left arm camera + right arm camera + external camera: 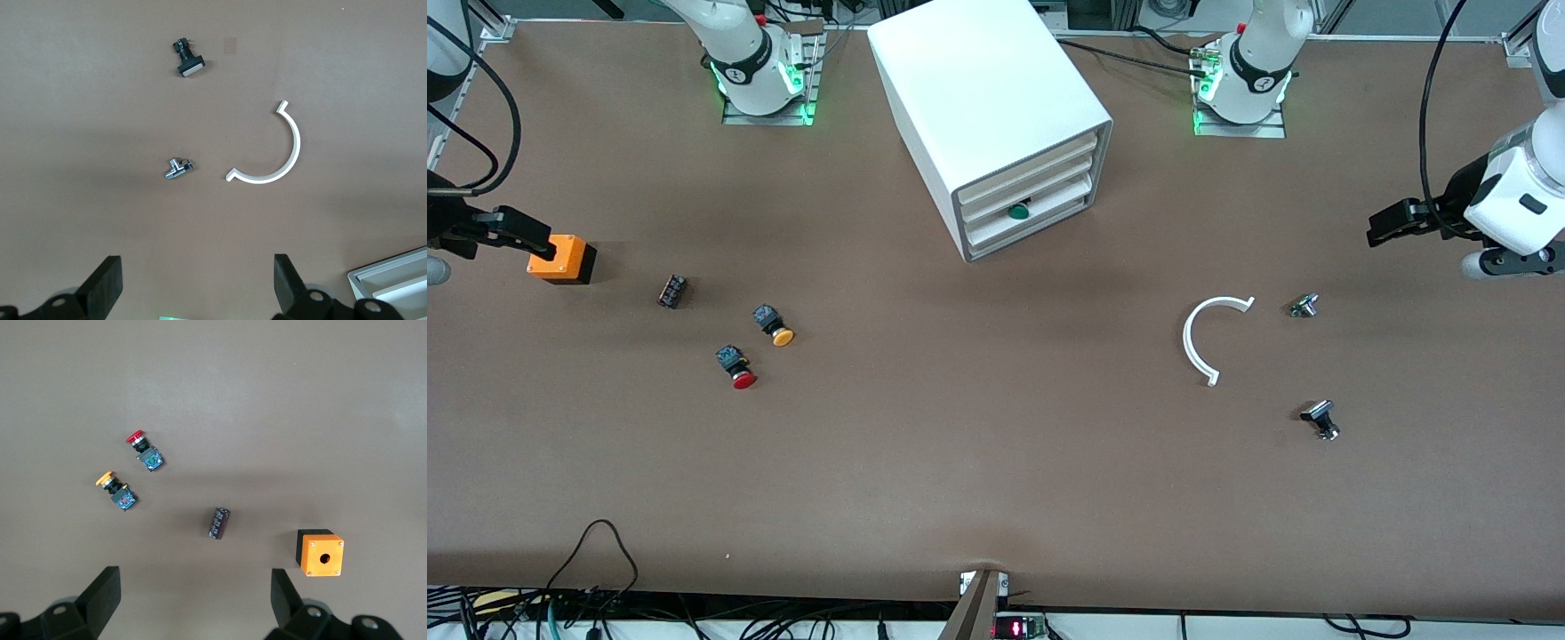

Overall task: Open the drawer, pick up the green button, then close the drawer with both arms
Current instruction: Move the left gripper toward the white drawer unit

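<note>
Two arms waited wide apart. In the front view, the green button [1017,212] peeked from the cabinet [987,116], in a gap above the lowest drawer [1032,224], which looked closed. The left gripper [1387,224] hung over the table's left-arm end, the right gripper [516,233] above an orange box [562,259]; each seemingly parked clear of the cabinet.

The left wrist view showed its fingers [107,283] spread, holding nothing, above a white curved piece [277,157].

The right wrist view showed the same empty spread above red-capped [143,450] and yellow-capped [115,490] buttons. No readable writing appeared.

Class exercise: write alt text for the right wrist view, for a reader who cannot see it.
The right gripper hangs with open jaws over a brown table, holding nothing. Below lie an orange box, a small dark part, a red-capped button and a yellow-capped button.
</note>
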Action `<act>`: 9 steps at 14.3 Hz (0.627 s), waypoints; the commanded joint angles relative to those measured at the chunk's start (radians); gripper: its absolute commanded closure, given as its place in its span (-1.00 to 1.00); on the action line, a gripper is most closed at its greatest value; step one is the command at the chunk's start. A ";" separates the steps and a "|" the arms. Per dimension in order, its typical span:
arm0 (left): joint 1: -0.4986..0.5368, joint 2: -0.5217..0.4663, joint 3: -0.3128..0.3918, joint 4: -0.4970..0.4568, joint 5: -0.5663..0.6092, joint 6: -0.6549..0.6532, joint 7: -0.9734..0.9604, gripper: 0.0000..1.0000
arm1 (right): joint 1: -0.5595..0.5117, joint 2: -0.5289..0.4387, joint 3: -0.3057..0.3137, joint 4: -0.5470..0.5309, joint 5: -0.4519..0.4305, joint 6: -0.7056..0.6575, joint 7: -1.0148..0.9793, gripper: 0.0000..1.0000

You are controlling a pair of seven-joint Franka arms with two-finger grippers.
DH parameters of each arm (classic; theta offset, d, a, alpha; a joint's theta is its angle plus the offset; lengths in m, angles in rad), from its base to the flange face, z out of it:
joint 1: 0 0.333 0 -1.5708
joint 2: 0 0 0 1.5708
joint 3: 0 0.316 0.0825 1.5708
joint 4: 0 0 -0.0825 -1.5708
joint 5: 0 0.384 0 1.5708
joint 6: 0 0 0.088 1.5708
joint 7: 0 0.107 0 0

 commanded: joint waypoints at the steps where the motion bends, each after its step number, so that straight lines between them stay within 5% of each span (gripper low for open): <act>1: 0.004 0.015 -0.002 0.032 0.004 -0.024 0.024 -1.00 | -0.001 -0.002 0.009 0.006 -0.003 -0.011 0.007 -1.00; 9: 0.006 0.016 0.000 0.033 -0.017 -0.023 0.015 -1.00 | -0.002 -0.001 0.009 0.012 -0.003 -0.011 0.007 -1.00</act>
